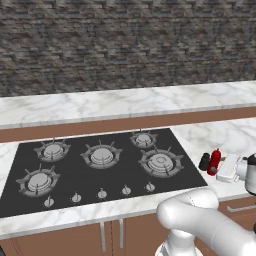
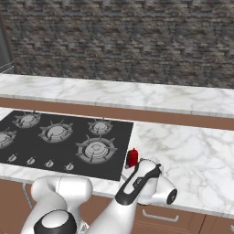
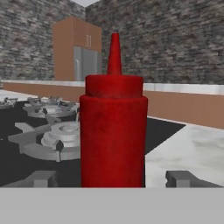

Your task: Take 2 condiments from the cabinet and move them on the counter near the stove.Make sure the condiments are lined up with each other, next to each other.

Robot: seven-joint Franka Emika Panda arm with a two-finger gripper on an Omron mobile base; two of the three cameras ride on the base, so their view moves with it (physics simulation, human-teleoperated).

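The two condiments stand side by side on the white marble counter (image 1: 227, 134), just right of the black stove (image 1: 100, 172). The squat black shaker (image 1: 204, 161) is nearer the stove and the red squeeze bottle (image 1: 215, 161) is close on its right. My gripper (image 1: 221, 169) is open, level with the red bottle (image 3: 113, 131). One dark fingertip (image 3: 41, 178) shows on each side of the bottle with a gap between. In the right base view the red bottle (image 2: 132, 157) stands just beyond my hand (image 2: 139, 168), by the stove (image 2: 55, 137). The cabinet is in view.
A raised marble ledge (image 1: 125, 102) over a brown band runs behind the stove, below a dark brick wall (image 1: 125, 45). Bare counter (image 2: 192, 151) stretches right of the bottles. A tall brown unit with a steel fridge (image 3: 85, 61) stands far off.
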